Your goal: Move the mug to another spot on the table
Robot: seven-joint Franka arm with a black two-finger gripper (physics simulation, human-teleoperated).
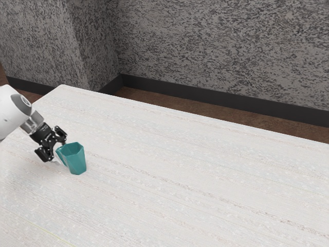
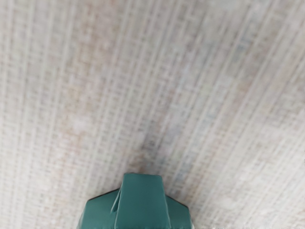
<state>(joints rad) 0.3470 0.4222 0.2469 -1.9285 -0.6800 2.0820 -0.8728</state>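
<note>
You've got the pale, wood-grained table [image 1: 205, 170] running right across the exterior view, with speckled grey walls [image 1: 221, 46] behind it and a strip of brown floor [image 1: 216, 109] between them. Look to the exterior view's left edge: there's your white arm [image 1: 13, 116], reaching down low over the tabletop. Just beside it, toward the exterior view's right, sits the teal mug [image 1: 72, 157], upright, its open mouth facing up, far over on the exterior view's left part of the table. The black claw [image 1: 55, 148] is right up against the mug's near side, at rim height. You can't tell from here whether it is gripping or standing wide. On the wrist view, the mug [image 2: 138, 210] is right under your hand, its handle [image 2: 142, 200] facing the camera, with bare tabletop [image 2: 143, 86] beyond.
</note>
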